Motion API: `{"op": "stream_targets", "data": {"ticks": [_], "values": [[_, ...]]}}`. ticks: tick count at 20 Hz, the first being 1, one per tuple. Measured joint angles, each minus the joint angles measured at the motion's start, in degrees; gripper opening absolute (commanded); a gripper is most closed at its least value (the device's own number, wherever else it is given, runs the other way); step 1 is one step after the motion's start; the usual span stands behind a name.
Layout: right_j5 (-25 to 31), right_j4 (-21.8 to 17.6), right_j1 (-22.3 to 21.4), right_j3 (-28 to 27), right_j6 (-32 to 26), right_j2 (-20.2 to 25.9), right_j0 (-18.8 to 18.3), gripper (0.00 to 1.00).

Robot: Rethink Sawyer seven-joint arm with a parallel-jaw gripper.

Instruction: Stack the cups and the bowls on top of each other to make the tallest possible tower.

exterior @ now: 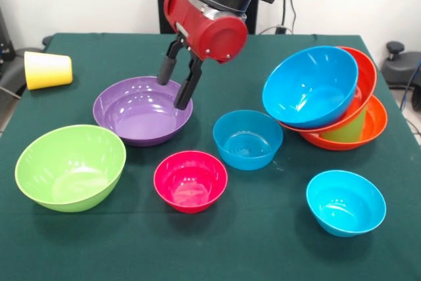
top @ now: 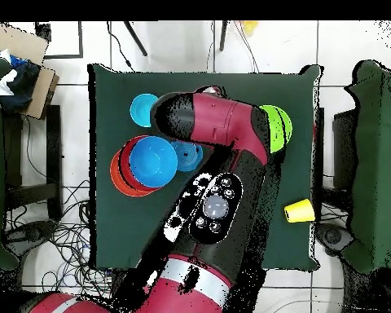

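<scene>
Eight bowls and two cups: five bowls lie single, three lean stacked [exterior: 329, 100] around the green cup [exterior: 345, 128] at three o'clock, the yellow cup [exterior: 47, 70] at ten; my gripper [exterior: 175, 87] hangs open above the pink-red bowl [exterior: 141, 111].

The pincer [exterior: 178, 86] hangs spread over the pink-red bowl [exterior: 142, 110], beside a leaning tower [exterior: 329, 97].

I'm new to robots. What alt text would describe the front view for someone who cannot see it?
A red robot arm's open gripper hangs in front of a purple bowl on a green table. Lime green, pink-red and two blue bowls sit loose; a leaning pile of blue and orange bowls stands right, a yellow cup lies left.
</scene>
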Motion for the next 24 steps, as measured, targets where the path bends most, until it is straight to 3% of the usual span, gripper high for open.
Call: {"op": "stream_targets", "data": {"ticks": [8, 24], "values": [[0.00, -1.74, 0.94, -1.49, 0.00, 1.31, 0.26, 1.00], [0.19, -1.74, 9.58, -14.16, 0.00, 2.61, 0.02, 1.00]]}}
